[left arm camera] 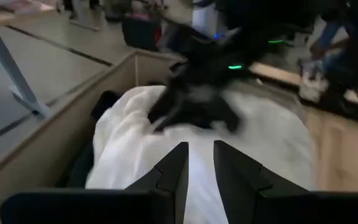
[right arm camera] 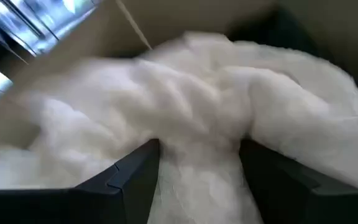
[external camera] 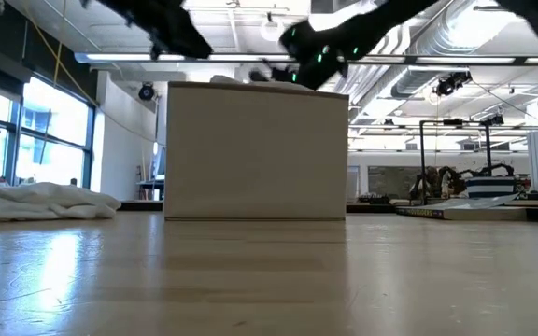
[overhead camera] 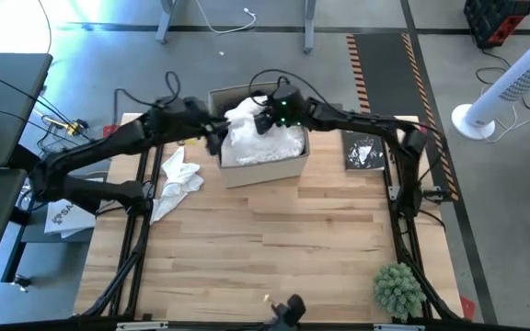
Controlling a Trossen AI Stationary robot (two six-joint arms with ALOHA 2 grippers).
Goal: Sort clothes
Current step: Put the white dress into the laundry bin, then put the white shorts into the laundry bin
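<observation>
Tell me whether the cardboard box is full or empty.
Full. White garments heap above the rim of the box, and both wrist views show fabric filling it.

- The box (overhead camera: 263, 165) stands on the counter (overhead camera: 274, 248), toward its far edge.
- A heap of clothes (overhead camera: 267, 140) lies in the box.
- A loose garment (overhead camera: 178, 179) lies on the counter just left of the box.
- The book (overhead camera: 364, 152) lies right of the box, near it.
- The plant (overhead camera: 398, 288) stands well in front of the box, to its right.
- Left gripper (overhead camera: 215, 136) sits at the box's left rim; right gripper (overhead camera: 267, 118) sits over the clothes in the box.
</observation>
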